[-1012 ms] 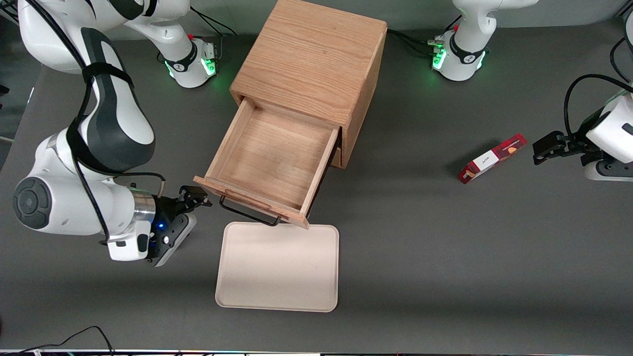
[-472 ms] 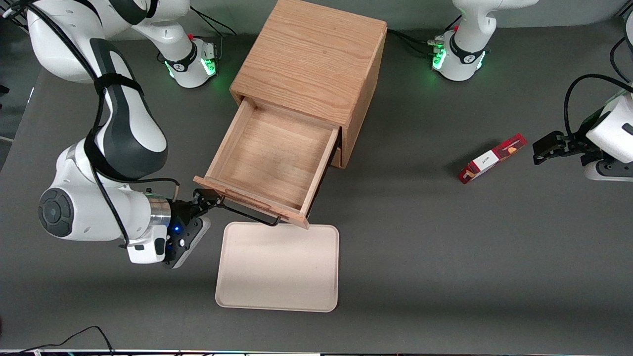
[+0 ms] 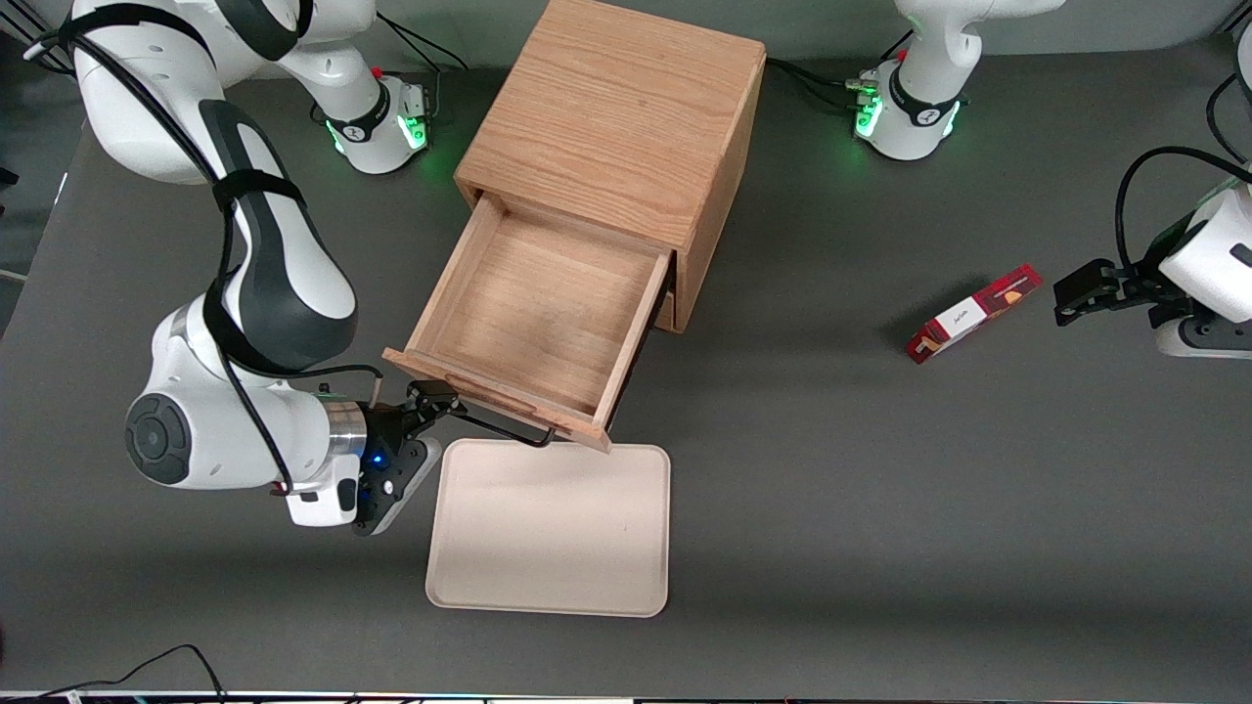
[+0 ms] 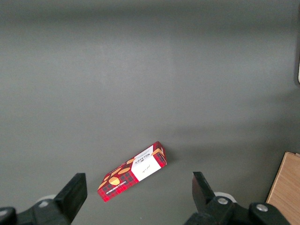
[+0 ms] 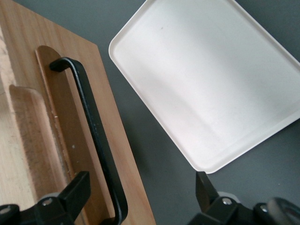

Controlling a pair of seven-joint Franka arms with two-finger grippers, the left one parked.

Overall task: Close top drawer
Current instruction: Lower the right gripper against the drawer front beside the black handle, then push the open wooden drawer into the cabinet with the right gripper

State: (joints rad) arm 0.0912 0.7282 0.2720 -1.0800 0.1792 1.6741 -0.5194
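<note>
One wooden cabinet (image 3: 626, 137) stands mid-table. Its top drawer (image 3: 533, 313) is pulled well out toward the front camera, the plain wooden box interior bare. One black wire handle (image 3: 499, 427) runs along the drawer's front face; in the right wrist view the handle (image 5: 91, 136) sits in a shallow recess of the drawer front (image 5: 61, 122).

One gripper (image 3: 435, 401), at the working-arm end of the handle, just in front of the drawer front and above the tray's corner. In the right wrist view the gripper (image 5: 140, 197) has its fingers spread wide, one finger (image 5: 75, 192) over the drawer front beside the handle, the other over the grey table; nothing held between them.

One cream tray (image 3: 550, 528) lies flat on the table, nearer the front camera than the drawer, its edge just beside the handle.

One red snack box (image 3: 973, 313) lies toward the parked arm's end of the table, well apart from the cabinet; it also shows in the left wrist view (image 4: 132, 171).
</note>
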